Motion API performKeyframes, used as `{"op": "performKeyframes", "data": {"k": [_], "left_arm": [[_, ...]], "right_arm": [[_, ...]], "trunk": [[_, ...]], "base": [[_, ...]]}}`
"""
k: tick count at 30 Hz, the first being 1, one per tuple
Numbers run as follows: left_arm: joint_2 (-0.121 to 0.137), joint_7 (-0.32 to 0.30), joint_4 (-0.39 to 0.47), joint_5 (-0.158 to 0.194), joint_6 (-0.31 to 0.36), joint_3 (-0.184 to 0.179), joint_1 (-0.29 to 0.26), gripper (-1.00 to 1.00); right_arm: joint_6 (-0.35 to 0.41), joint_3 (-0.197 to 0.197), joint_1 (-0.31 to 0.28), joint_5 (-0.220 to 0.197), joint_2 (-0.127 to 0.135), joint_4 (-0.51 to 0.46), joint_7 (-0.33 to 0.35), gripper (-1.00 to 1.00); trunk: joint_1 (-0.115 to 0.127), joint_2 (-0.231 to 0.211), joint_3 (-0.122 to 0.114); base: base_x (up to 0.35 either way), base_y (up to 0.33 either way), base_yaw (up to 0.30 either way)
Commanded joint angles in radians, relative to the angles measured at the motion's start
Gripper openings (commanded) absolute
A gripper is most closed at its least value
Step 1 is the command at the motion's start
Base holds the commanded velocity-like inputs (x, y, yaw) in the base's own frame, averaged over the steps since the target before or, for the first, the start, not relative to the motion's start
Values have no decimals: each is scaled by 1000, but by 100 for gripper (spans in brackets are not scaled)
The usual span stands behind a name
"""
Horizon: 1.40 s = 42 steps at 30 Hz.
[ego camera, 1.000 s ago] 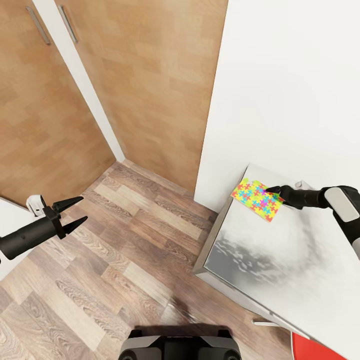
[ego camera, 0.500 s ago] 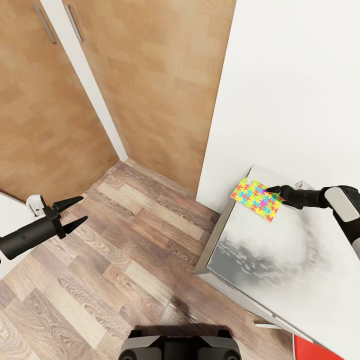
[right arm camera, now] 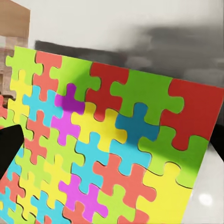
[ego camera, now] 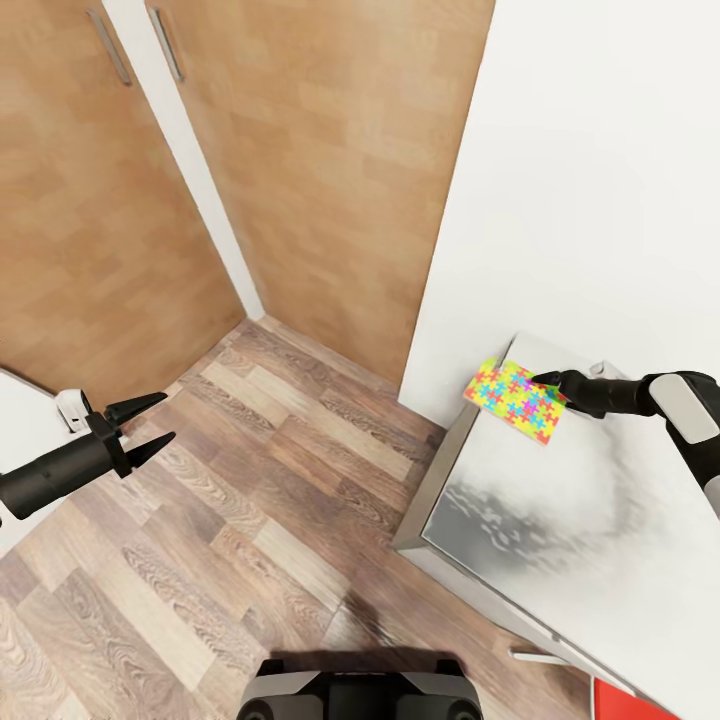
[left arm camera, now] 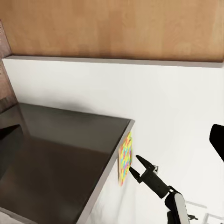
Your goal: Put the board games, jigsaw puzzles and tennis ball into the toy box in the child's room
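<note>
The puzzle (ego camera: pixel 514 400), a flat board of bright interlocking pieces in red, green, yellow, blue and magenta, sits at about 3 o'clock in the head view, over the far corner of the glossy grey surface (ego camera: pixel 560 540). The right end effector (ego camera: pixel 550 385) pinches the puzzle's edge nearest the arm, its dark fingers closed on the board. In the right wrist view the puzzle (right arm camera: pixel 107 140) spreads wide across the frame, with a dark fingertip (right arm camera: pixel 10 147) overlapping one side. In the left wrist view the puzzle (left arm camera: pixel 124 158) appears edge-on just past the surface's corner (left arm camera: pixel 70 154), with the right end effector (left arm camera: pixel 140 169) gripping it against a white wall (left arm camera: pixel 163 98).

The surface's corner points toward 7 o'clock, out over the wood floor (ego camera: pixel 230 480). Behind it rises the white wall (ego camera: pixel 600 180), and wooden doors (ego camera: pixel 320 150) stand from 10 to 12 o'clock.

The left end effector (ego camera: pixel 150 422) hangs at 8 o'clock above the floor, its two pointed fingers spread apart and holding nothing.
</note>
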<state>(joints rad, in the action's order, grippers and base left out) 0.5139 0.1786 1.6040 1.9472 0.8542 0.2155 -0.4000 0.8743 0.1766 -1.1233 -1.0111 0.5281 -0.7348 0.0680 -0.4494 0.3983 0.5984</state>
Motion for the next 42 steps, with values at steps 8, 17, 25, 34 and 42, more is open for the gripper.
{"op": "performKeyframes", "data": {"k": [8, 17, 25, 34, 42], "left_arm": [[0, 10, 1, 10, 3, 1, -1, 100], [1, 10, 1, 10, 4, 1, -1, 100], [1, 10, 1, 11, 3, 1, -1, 100], [1, 10, 1, 11, 3, 1, -1, 100], [2, 10, 1, 11, 4, 1, -1, 100]], "right_arm": [[2, 3, -1, 5, 1, -2, 8, 100], [2, 3, -1, 5, 2, -4, 7, 100], [2, 2, -1, 5, 2, -7, 7, 100], [2, 2, -1, 3, 3, -11, 7, 100], [2, 1, -1, 4, 3, -12, 7, 100]], "trunk": [[-1, 2, 1], [-1, 2, 1], [-1, 2, 1], [-1, 2, 1], [-1, 2, 1]], "base": [[0, 0, 35], [0, 0, 5], [0, 0, 38], [0, 0, 21], [0, 0, 3]]}}
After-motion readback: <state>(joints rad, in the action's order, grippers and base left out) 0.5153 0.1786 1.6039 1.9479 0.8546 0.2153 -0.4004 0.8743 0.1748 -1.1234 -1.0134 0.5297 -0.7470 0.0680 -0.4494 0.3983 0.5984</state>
